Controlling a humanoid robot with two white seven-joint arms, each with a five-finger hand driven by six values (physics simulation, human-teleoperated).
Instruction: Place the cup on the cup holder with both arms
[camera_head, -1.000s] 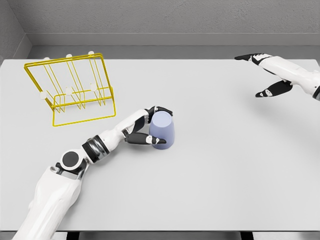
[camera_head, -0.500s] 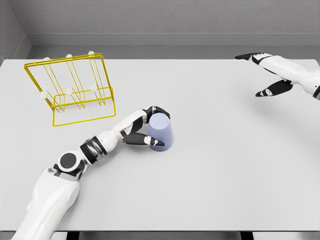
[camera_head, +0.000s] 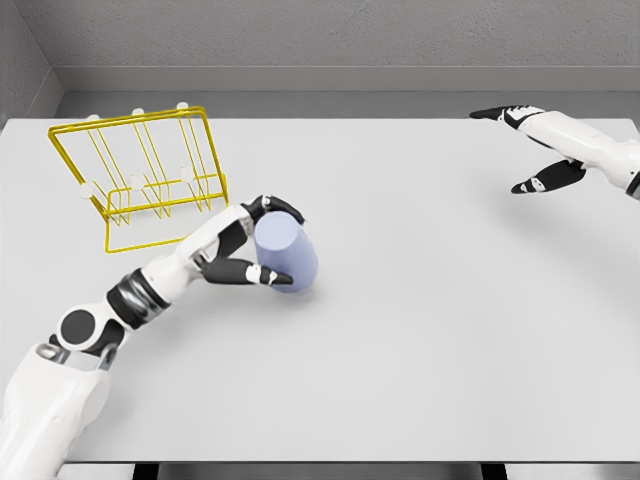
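A pale lavender cup (camera_head: 287, 253) is held upside down just above the grey table (camera_head: 420, 320), left of the middle. My left hand (camera_head: 262, 240) is shut on the cup, its dark fingers wrapped around the left side and the thumb at the front. The yellow wire cup holder (camera_head: 145, 178) with white-tipped pegs sits at the back left, just left of the cup. My right hand (camera_head: 528, 150) hovers open at the far right, fingers spread, well away from the cup.
Grey walls run along the table's back and left edges. The holder's front frame lies close to my left forearm (camera_head: 165, 277).
My left hand has carried the cup leftward and slightly back, toward the yellow holder. The right hand has stayed in place.
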